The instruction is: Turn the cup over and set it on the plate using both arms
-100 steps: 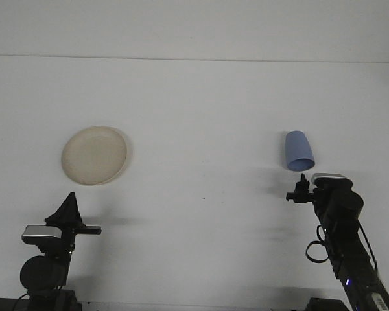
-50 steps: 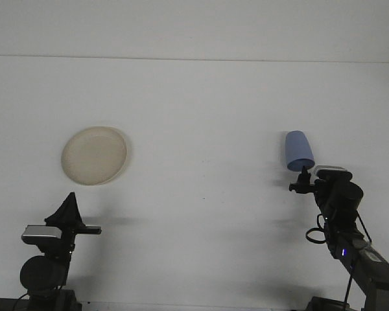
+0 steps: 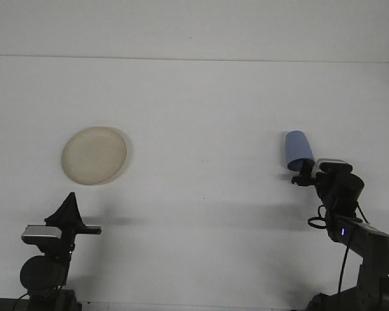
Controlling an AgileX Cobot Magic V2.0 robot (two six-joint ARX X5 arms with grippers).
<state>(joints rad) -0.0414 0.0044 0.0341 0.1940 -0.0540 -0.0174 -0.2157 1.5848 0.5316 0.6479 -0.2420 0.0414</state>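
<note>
A light blue cup (image 3: 298,150) rests on the white table at the right, narrow end away from me and wide end toward me. I cannot tell whether it lies on its side or stands upside down. My right gripper (image 3: 303,173) sits right at the cup's near, wide end, and whether it touches is unclear. A round cream plate (image 3: 94,155) lies on the table at the left. My left gripper (image 3: 70,197) points up near the front edge, below the plate and apart from it, shut with nothing in it.
The white table (image 3: 201,129) runs back to a pale wall. The right arm's cable (image 3: 319,222) loops below its wrist.
My right arm has reached forward, bringing its gripper from a little short of the cup up to the cup's near end. The cup, the plate and the left arm have not moved.
</note>
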